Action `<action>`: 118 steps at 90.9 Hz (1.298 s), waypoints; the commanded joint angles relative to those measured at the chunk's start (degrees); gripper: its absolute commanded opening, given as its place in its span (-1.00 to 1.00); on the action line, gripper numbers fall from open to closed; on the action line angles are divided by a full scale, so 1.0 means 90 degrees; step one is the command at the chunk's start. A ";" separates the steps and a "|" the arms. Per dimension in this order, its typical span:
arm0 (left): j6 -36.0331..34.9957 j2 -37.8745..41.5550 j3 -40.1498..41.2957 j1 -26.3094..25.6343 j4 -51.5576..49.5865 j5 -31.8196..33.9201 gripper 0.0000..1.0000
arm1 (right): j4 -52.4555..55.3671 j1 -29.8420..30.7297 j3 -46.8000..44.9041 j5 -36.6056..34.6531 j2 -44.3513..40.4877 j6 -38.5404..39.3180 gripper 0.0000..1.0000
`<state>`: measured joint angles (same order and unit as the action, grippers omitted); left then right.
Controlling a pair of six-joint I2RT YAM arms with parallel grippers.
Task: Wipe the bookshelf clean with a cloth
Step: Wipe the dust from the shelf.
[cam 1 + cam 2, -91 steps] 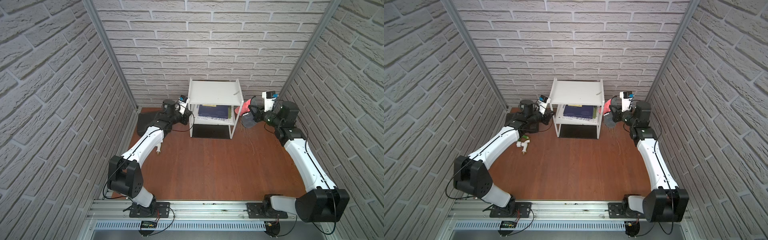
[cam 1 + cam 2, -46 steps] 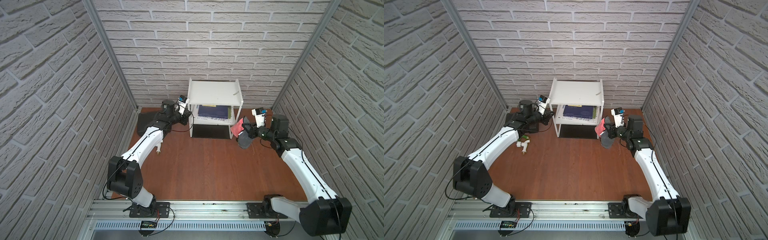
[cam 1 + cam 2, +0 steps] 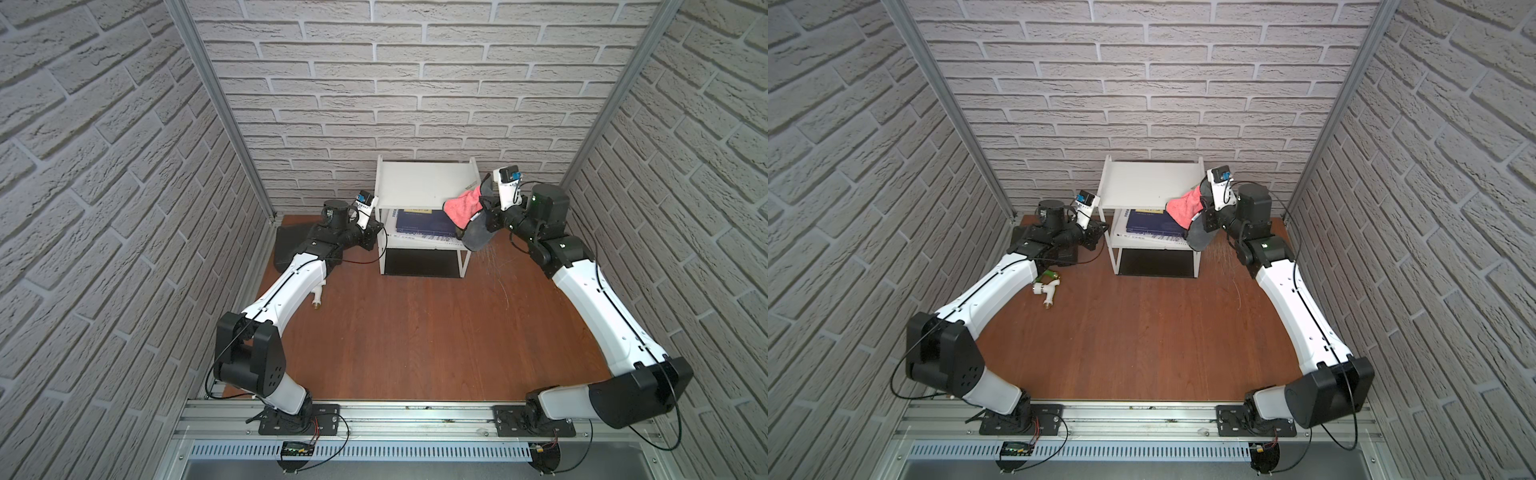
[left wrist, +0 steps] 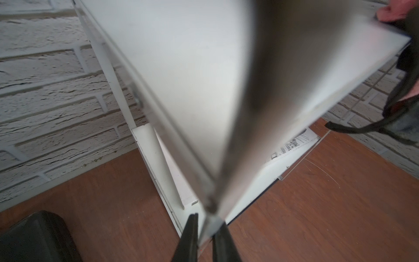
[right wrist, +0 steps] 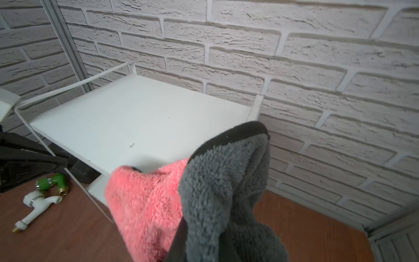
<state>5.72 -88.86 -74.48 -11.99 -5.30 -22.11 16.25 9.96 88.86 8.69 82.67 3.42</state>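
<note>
Raised from beside the small white two-tier bookshelf [image 3: 424, 187], the right gripper [image 3: 482, 208], clenched on the fluffy pink-and-grey cloth [image 3: 463, 208], reaches its top board's right near corner to wipe, while the left gripper [image 4: 204, 236] clamps the left frame edge, steadying it.

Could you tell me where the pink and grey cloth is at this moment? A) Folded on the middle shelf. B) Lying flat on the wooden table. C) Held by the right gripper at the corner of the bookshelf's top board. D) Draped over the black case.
C: the right gripper holds the cloth up at the near right corner of the bookshelf top board.

right end effector [image 3: 1200, 208] grips cloth [image 3: 1183, 208] | at bookshelf [image 3: 1150, 183] top corner
</note>
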 commanded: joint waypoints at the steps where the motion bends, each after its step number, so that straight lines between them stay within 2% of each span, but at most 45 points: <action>1: 0.0468 0.0265 -0.0020 0.0334 -0.0463 0.0161 -1.00 | 0.0587 0.0066 0.0893 -0.0566 0.0426 -0.0017 -0.95; 18: 0.0541 0.0256 0.0033 0.0375 -0.0357 0.0109 -1.00 | 0.1454 0.0107 0.2656 -0.1333 0.1615 0.0047 -0.95; 29: 0.0509 0.0209 -0.0056 0.0442 -0.0465 0.0085 -1.00 | 0.1741 0.0104 0.3646 -0.1356 0.2518 0.0138 -0.95; 42: 0.0541 0.0298 -0.0051 0.0539 -0.0457 0.0044 -1.00 | 0.2559 0.0107 0.6168 -0.1007 0.4273 0.0041 -0.95; 49: 0.0538 0.0325 -0.0031 0.0551 -0.0449 0.0007 -1.00 | 0.2488 0.0089 0.7085 -0.1121 0.4979 -0.0009 -0.95; 63: 0.0473 0.0324 -0.0047 0.0541 -0.0548 -0.0119 -1.00 | 0.1631 -0.0155 0.7144 -0.1704 0.5286 -0.0023 -0.95; 73: 0.0464 0.0427 0.0054 0.0542 -0.0524 -0.0102 -1.00 | 0.1617 -0.0655 0.6942 -0.2976 0.4997 0.0331 -0.95; 79: 0.0449 0.0480 0.0099 0.0536 -0.0543 -0.0112 -1.00 | 0.1485 -0.0991 0.6447 -0.3130 0.4605 0.0620 -0.95; 85: 0.0430 0.0496 0.0103 0.0531 -0.0590 -0.0095 -1.00 | 0.1174 -0.1132 0.5724 -0.2408 0.4113 0.0757 -0.95; 92: 0.0430 0.0503 0.0133 0.0510 -0.0575 -0.0095 -1.00 | 0.0987 -0.1169 0.5101 -0.0717 0.3730 0.0612 -0.95; 102: 0.0464 0.0436 0.0095 0.0443 -0.0540 -0.0089 -1.00 | 0.0966 -0.1101 0.5069 0.0688 0.3755 0.0094 -0.95; 111: 0.0469 0.0376 0.0047 0.0352 -0.0516 -0.0099 -1.00 | 0.0461 -0.1082 0.5035 0.1967 0.3883 -0.0380 -0.95; 118: 0.0460 0.0344 0.0030 0.0282 -0.0451 -0.0086 -1.00 | 0.0269 -0.1078 0.5110 0.2607 0.3950 -0.0627 -0.95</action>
<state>5.04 -87.74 -74.13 -10.09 -7.31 -24.36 26.20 -1.32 134.39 15.53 119.92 2.63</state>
